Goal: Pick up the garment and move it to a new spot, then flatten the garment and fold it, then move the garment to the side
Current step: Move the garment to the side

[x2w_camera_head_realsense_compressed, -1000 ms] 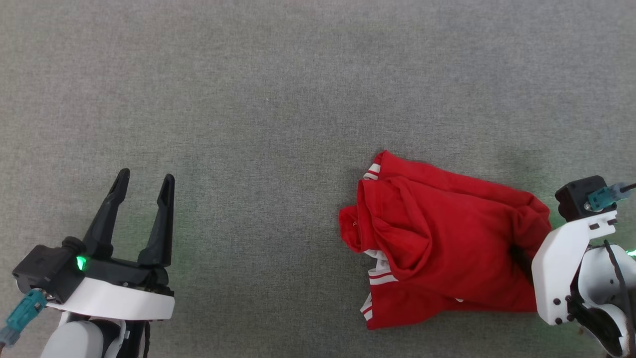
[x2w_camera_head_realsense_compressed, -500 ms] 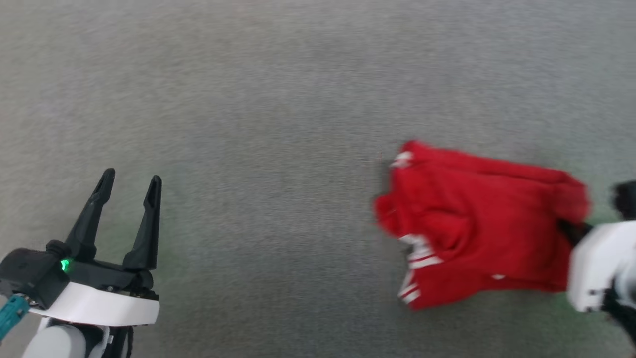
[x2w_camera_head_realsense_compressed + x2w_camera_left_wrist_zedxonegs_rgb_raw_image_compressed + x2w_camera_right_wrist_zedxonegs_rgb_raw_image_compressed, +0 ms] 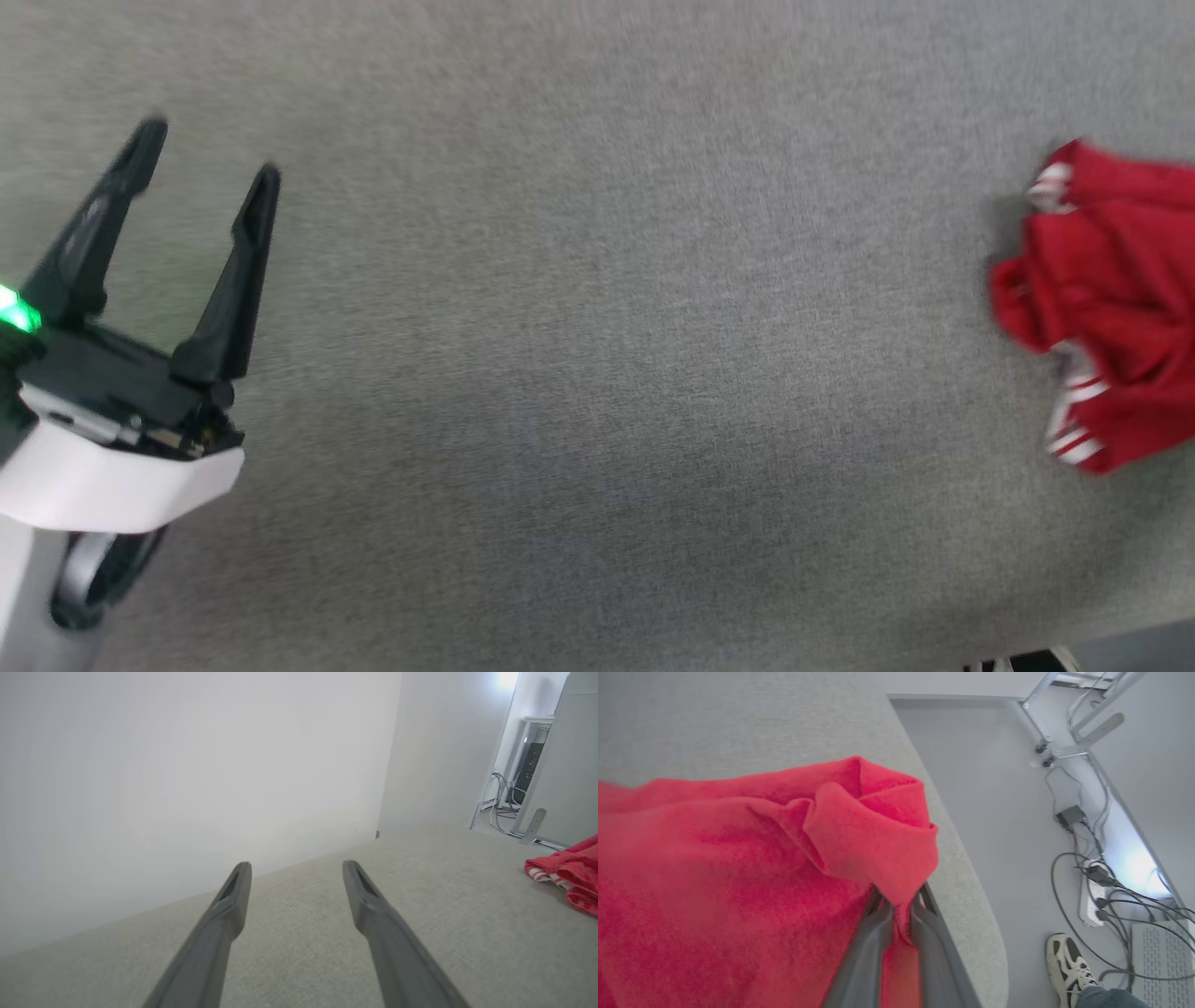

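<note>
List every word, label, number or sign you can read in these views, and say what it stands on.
No text can be read.
The garment: red cloth and red-and-white striped trim; its visible folds carry no lettering.
The keyboard on the floor: the keys are too small to read.

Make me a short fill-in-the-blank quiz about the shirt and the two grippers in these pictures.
The right gripper has its jaws shut on a fold of the ____ garment.
The left gripper has its jaws ____ and holds nothing.
The garment's striped trim is red and ____.
Missing words: red; open; white.
</note>
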Available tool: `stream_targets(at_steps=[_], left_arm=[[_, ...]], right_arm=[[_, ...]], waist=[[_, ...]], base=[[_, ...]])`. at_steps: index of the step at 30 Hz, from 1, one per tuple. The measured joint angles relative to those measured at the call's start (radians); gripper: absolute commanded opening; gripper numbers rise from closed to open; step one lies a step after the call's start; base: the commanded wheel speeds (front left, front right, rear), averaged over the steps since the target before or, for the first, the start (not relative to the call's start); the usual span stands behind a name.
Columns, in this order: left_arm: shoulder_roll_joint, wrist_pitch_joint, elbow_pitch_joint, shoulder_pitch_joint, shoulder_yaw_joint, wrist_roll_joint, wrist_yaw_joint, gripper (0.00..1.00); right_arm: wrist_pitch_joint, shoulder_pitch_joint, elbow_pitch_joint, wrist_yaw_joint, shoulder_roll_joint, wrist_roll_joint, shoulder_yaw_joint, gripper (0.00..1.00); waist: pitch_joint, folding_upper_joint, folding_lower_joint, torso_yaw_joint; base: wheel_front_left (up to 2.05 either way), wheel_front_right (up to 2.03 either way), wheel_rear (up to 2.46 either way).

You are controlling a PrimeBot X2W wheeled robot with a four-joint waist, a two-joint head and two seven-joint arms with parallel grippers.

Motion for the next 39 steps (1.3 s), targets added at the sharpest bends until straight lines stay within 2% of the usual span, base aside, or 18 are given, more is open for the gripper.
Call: stream_targets(at_steps=[5,14,18,27,29,30,31,39], left_arm=[[0.063,0.0,-0.041,-0.102,-0.046,-0.018,0.0,1.0],[0.141,0.0,-0.088,-0.208,-0.043,-0.063,0.0,1.0],[0.158,0.0,-0.105,-0.221,-0.035,-0.069,0.0,1.0],[0.17,0.0,-0.109,-0.221,-0.033,-0.069,0.0,1.0],[0.167,0.0,-0.105,-0.22,-0.031,-0.069,0.0,1.0],[0.165,0.0,-0.101,-0.219,-0.031,-0.069,0.0,1.0],[0.162,0.0,-0.095,-0.216,-0.03,-0.07,0.0,1.0],[0.085,0.0,-0.021,-0.132,-0.022,-0.068,0.0,1.0]], right_arm=[[-0.088,-0.137,0.055,0.0,0.038,-0.088,-0.08,0.0],[-0.225,-0.38,0.185,0.0,0.104,-0.264,-0.249,0.0],[-0.281,-0.448,0.235,0.0,0.116,-0.317,-0.311,0.0],[-0.375,-0.518,0.301,0.0,0.135,-0.39,-0.353,0.0],[-0.385,-0.523,0.323,0.0,0.137,-0.401,-0.351,0.65],[-0.392,-0.523,0.336,0.0,0.135,-0.409,-0.343,0.65],[-0.397,-0.523,0.346,0.0,0.133,-0.415,-0.331,1.0],[-0.388,-0.488,0.401,0.0,0.088,-0.39,-0.177,1.0]], waist=[[0.074,0.0,0.0,-0.027],[0.18,0.0,0.0,-0.054],[0.208,0.0,0.0,-0.052],[0.228,0.0,0.0,-0.043],[0.224,0.0,0.0,-0.041],[0.219,0.0,0.0,-0.04],[0.214,0.0,0.0,-0.04],[0.129,0.0,0.0,-0.03]], base=[[0.0,0.0,0.0],[0.0,0.0,0.0],[0.0,0.0,0.0],[0.0,0.0,0.0],[0.0,0.0,0.0],[0.0,0.0,0.0],[0.0,0.0,0.0],[0.0,0.0,0.0]])
